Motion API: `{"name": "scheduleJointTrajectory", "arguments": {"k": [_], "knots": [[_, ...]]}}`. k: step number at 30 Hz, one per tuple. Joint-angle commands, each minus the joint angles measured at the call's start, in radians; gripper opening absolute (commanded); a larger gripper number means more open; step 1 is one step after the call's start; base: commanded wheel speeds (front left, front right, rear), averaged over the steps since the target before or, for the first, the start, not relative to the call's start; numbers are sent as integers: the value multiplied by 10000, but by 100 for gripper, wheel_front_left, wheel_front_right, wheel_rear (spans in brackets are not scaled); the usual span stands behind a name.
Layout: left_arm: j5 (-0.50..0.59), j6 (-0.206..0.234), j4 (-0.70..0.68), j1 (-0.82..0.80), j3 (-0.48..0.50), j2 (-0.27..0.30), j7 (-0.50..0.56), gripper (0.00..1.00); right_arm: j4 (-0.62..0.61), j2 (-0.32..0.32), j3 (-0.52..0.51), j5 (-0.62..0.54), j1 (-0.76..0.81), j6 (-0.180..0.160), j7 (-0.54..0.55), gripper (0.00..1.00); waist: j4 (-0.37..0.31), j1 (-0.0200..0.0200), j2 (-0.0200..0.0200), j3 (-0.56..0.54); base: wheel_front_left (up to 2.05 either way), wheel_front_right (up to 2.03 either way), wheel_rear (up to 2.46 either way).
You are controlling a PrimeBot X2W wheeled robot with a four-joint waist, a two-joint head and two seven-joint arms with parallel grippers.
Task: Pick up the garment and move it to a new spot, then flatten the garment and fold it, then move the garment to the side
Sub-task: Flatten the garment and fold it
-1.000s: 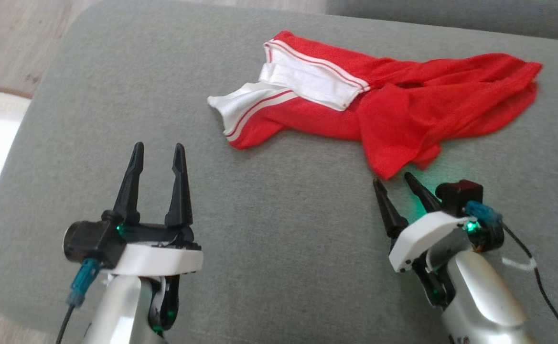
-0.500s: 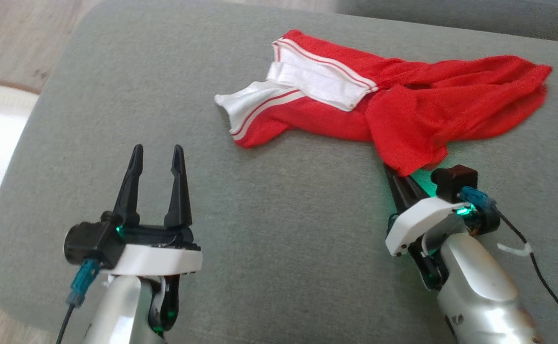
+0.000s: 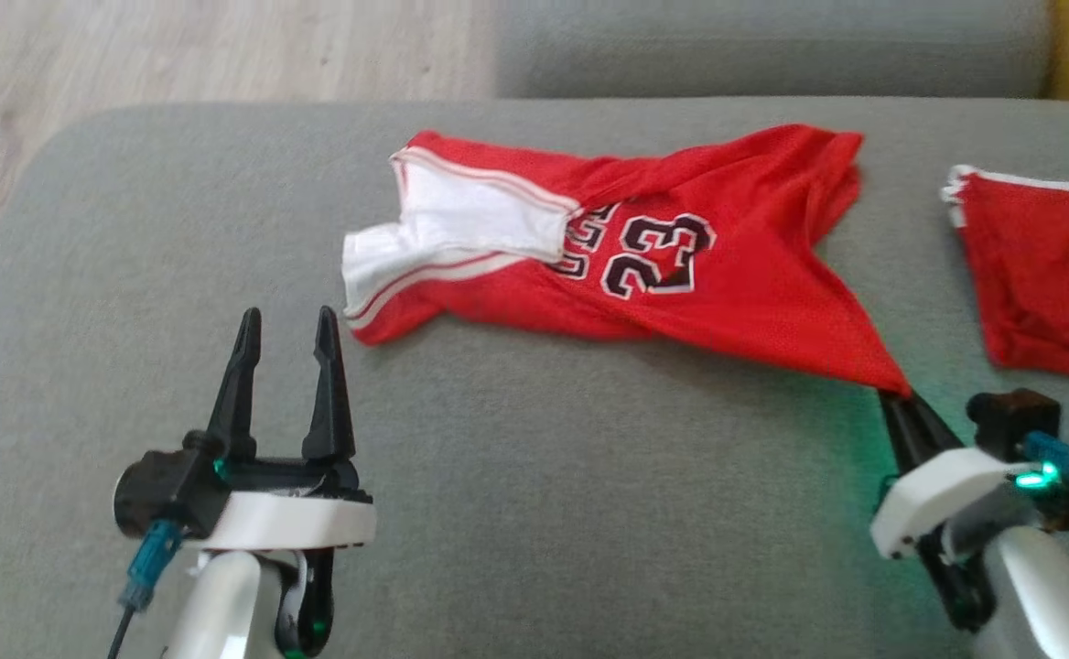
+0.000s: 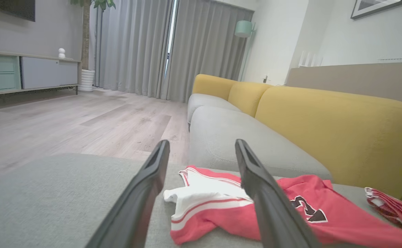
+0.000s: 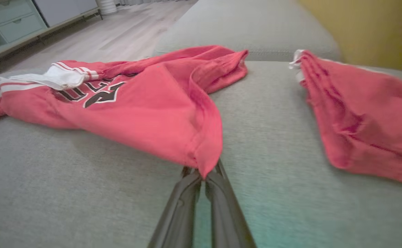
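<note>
A red basketball jersey (image 3: 681,265) with white trim and the number 23 lies spread across the grey sofa cushion (image 3: 516,476); it also shows as the jersey (image 5: 142,103) and the jersey (image 4: 228,213). My right gripper (image 3: 896,398) is shut on the jersey's near right corner, which is pulled to a taut point; in the right wrist view the cloth is pinched at the right gripper (image 5: 204,174). My left gripper (image 3: 283,320) stands open at the lower left, short of the jersey's white-trimmed end, with nothing between its fingers (image 4: 146,193).
A second red garment (image 3: 1047,275) with white trim lies on the cushion at the right, apart from the jersey. Another grey cushion (image 3: 772,46) and a yellow sofa back (image 4: 335,131) lie beyond. Wooden floor (image 3: 178,55) borders the far left.
The right gripper closed on the jersey's near corner and pulled it right and toward me, unfolding it so the number 23 shows. The head camera shifted. The left gripper stayed open.
</note>
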Motion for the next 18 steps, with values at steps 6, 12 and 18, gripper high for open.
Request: {"name": "scheduleJointTrajectory", "arguments": {"k": [6,12,18], "knots": [[-103,129,-349,-118,172,44,-51,100,-1239,-546,-762,-836,646,-9,1048,100,-418,1,0,-404,0,0,0],[-104,99,-331,-111,155,44,-51,100,-2345,164,-1253,-1003,957,-9,893,100,-280,1,0,-445,0,0,0],[-84,70,-424,-203,131,43,-51,100,-3707,636,-443,-334,1018,-9,-106,100,-38,1,0,-299,0,0,0]]}}
